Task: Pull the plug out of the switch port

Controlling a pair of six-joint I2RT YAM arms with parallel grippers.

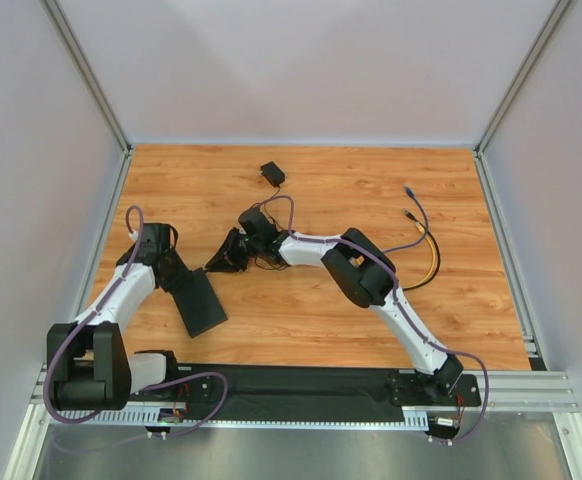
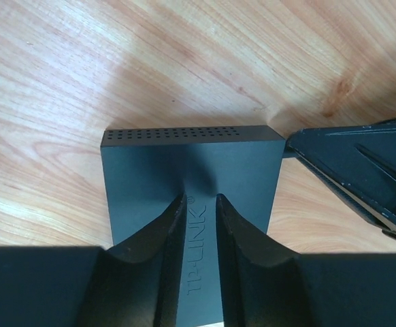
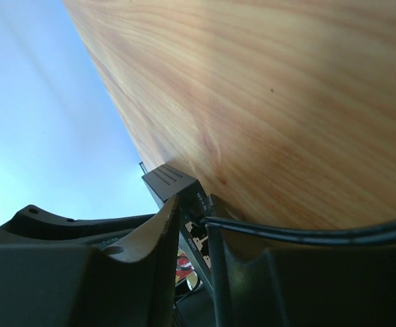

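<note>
The switch [image 1: 201,302] lies flat on the tabletop [image 1: 301,320] in front of the left arm, its vented edge pointing toward that arm's wrist. The left fingers [image 2: 143,272] stand partly apart and are laid on its top face. They look to be pinning it down rather than pinching it, since the box is wider than the gap between them.

The right fingers [image 3: 150,245] come in from the other side, drawn narrow around the black cable [image 3: 320,236] just where it meets the sockets. The plug [image 3: 202,225] seems to sit between them, though that view is dark and steep. I cannot tell whether they are gripping it or only straddling it.

The switch is likely light and rigid, with a smooth case that would slide on the wood, so it needs the hold-down. The cable is limp and a poor handle. The better hold is the plug's hard body, close to the socket, pulled straight out along the port. If the plug has a latch — none is visible — it would need pressing first.
</note>
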